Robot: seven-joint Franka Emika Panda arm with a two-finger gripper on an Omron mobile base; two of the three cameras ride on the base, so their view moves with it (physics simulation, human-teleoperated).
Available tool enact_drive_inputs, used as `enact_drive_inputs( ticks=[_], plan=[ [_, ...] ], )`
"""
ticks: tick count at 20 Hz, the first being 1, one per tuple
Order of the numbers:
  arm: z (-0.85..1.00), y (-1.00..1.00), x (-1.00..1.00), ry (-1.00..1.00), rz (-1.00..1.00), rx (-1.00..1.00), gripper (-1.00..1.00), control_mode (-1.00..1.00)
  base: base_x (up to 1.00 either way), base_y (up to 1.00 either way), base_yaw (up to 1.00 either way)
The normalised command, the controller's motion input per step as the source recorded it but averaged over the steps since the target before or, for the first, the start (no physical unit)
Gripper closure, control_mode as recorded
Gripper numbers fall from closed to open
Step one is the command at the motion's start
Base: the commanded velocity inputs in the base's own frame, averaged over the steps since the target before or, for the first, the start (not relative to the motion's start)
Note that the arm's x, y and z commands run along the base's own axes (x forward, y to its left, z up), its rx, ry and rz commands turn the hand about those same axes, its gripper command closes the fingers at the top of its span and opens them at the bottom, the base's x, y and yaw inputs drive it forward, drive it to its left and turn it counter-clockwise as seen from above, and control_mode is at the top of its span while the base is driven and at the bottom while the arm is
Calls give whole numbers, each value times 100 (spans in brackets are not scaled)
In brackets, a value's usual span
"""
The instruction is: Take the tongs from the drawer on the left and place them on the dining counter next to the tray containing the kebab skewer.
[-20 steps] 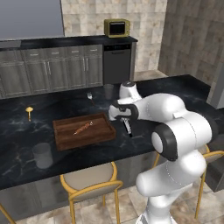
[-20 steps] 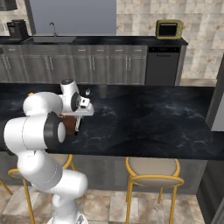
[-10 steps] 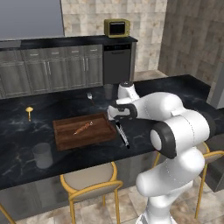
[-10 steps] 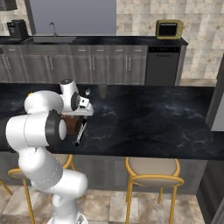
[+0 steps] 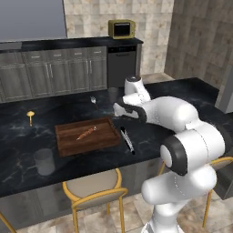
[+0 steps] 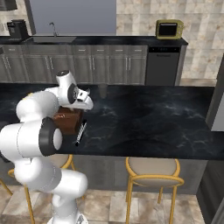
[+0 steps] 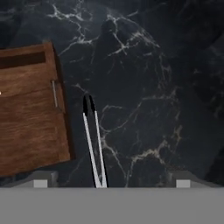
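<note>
While a grey cup (image 5: 44,160) stands well off past the tray (image 5: 73,142), the tongs (image 7: 94,144) lie flat on the dark worktop (image 6: 144,118) just beside it, under the wide-open, empty fingers (image 7: 111,180).

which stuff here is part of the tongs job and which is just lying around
Job: tongs, tray, kebab skewer, dining counter, pincer open above the tongs.

Lying about: grey cup, yellow toaster oven, stools, small yellow item.

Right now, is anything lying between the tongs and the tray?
No. In the hand view only bare dining counter separates the tongs from the tray; they lie close but apart.
</note>
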Motion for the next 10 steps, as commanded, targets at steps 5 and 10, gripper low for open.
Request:
enact_drive_inputs(
  ticks=[5,10],
  plan=[
    [89,0,-68,-26,-9,0,-100,-100,0,0,0],
    [94,-6,-51,-21,-3,0,-100,-100,0,0,0]
  ],
)
